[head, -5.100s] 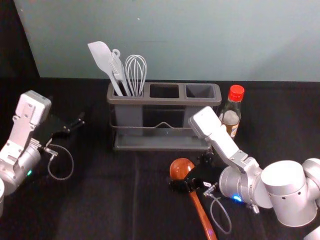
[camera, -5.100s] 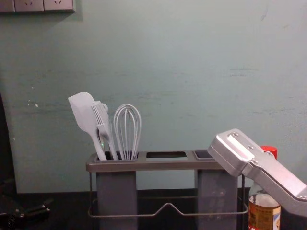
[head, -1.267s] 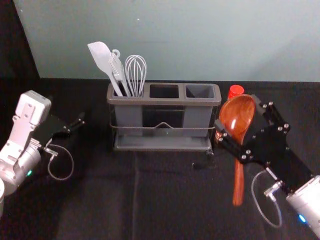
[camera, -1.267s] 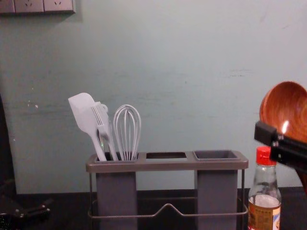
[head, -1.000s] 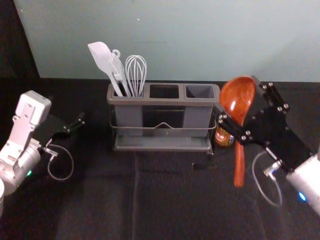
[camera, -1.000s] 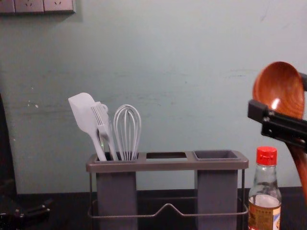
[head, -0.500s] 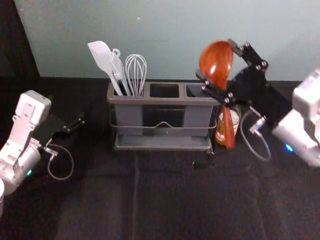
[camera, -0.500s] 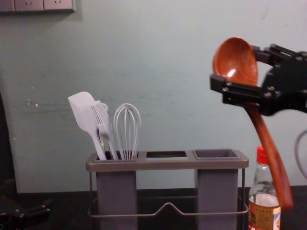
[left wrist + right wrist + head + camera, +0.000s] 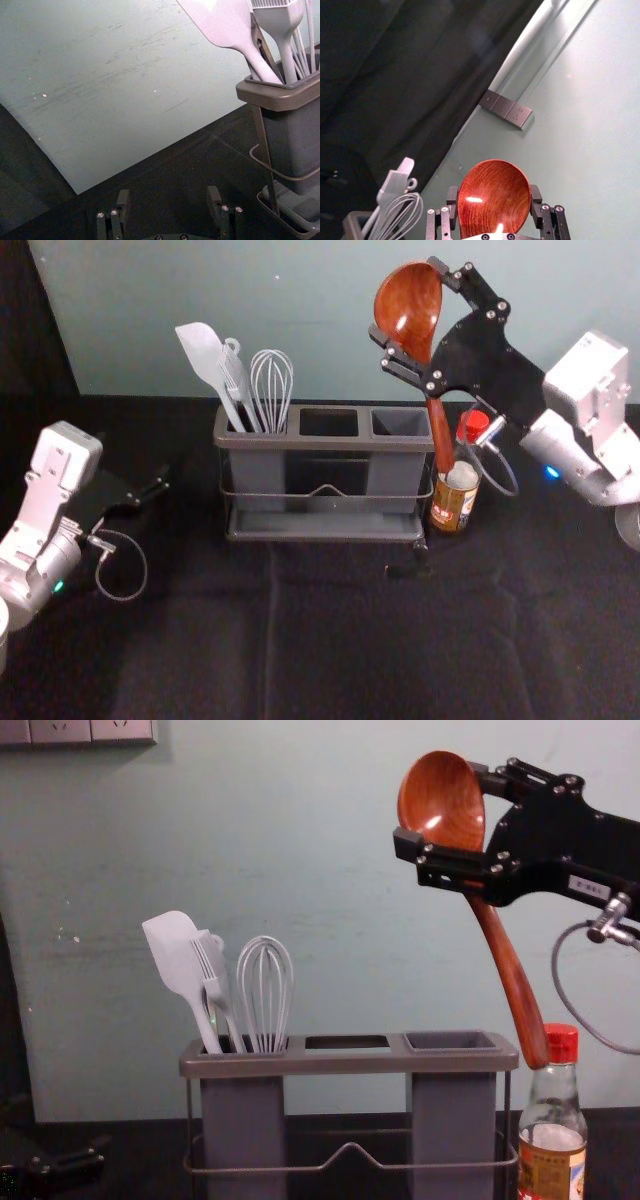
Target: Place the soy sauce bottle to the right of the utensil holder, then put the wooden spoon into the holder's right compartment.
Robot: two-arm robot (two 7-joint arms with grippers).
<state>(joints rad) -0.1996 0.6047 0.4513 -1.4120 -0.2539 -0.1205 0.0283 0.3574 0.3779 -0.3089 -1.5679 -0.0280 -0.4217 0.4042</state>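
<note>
Wall (image 9: pixel 330 335); labelled bottle (image 9: pixel 453 508); right end effector (image 9: pixel 405 299) pinching spoon (image 9: pixel 410 315) high; left (image 9: pixel 138 463) spread near holder (image 9: pixel 330 441).

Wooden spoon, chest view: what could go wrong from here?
The handle tip of the wooden spoon overlaps the soy sauce bottle in view, so it might knock the bottle. The handle slants away from the right compartment and could catch its rim. The right gripper holds the bowl, so contact could twist the spoon.
</note>
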